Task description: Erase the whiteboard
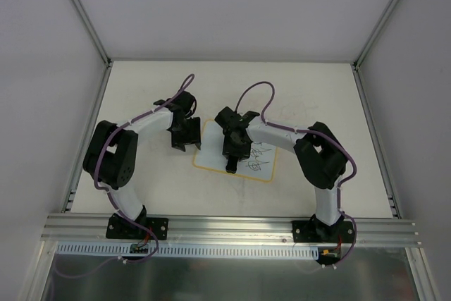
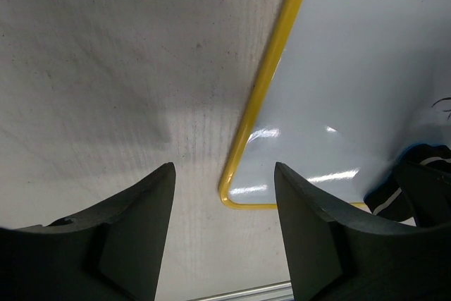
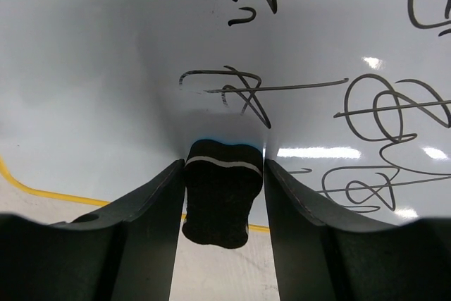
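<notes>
Several dark scribbles [image 3: 380, 114] cross the yellow-rimmed white whiteboard [image 1: 211, 151]; right gripper [image 3: 224, 167], jaws clamped on a stubby black eraser [image 3: 220, 206], should press flat while left gripper [image 2: 224, 174], jaws apart, steadies the corner

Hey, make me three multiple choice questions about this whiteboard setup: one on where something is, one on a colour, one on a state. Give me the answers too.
1. Where is the eraser?
A. in the right pincer
B. flat on the middle of the board
C. lying off the board, untouched

2. What colour is the rim of the whiteboard?
A. red
B. yellow
C. green

3. How is the left pincer?
A. shut on a marker
B. shut on a cloth
C. open, holding nothing

Answers: A, the right wrist view shows the black block pinched in it. B, a yellow line borders the board. C, the left wrist view shows a wide bare gap between its tips.
</notes>
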`<state>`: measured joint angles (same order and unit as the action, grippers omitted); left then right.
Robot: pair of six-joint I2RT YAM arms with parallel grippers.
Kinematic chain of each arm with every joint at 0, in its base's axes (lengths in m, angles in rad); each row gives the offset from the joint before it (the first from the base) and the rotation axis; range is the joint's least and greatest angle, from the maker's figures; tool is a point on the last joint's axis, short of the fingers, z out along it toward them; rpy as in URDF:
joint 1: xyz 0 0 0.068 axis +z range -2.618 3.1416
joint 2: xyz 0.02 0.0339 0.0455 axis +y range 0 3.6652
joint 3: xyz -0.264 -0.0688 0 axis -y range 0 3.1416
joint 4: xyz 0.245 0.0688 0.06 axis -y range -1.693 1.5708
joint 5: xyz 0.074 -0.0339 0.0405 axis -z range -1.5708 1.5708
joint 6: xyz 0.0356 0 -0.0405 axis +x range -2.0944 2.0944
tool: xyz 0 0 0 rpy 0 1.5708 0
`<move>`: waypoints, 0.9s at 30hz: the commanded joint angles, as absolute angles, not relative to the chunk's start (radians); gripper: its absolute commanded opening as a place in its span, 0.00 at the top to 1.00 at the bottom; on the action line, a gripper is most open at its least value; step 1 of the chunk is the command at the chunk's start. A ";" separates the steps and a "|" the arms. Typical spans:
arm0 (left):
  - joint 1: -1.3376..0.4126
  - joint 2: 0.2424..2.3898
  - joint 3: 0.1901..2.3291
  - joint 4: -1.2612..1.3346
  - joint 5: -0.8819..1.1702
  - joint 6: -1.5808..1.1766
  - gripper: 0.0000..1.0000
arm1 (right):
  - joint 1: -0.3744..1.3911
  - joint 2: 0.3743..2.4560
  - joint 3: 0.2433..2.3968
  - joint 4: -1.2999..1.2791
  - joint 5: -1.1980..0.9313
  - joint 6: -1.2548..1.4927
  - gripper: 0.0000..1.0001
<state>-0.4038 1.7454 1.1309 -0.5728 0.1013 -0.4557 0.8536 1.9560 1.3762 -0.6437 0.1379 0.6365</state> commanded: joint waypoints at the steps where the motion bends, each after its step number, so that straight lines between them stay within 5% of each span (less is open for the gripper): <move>1: -0.391 1.726 1.117 -0.564 0.120 -0.465 0.42 | 0.856 1.913 1.405 -0.664 0.170 0.601 0.48; 6: -0.391 1.704 1.097 -0.563 0.120 -0.466 0.43 | 0.856 1.894 1.414 -0.676 0.193 0.551 0.53; 14: -0.391 1.663 1.071 -0.563 0.110 -0.468 0.43 | 0.856 1.905 1.473 -0.672 0.161 0.462 0.95; 27: -0.391 1.678 1.071 -0.561 0.117 -0.462 0.43 | 0.854 1.979 1.537 -0.713 0.115 0.295 0.90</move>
<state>-0.4038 1.6814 1.0664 -0.5575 0.1020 -0.4572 0.8536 1.9614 1.5112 -0.6678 0.1322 0.3435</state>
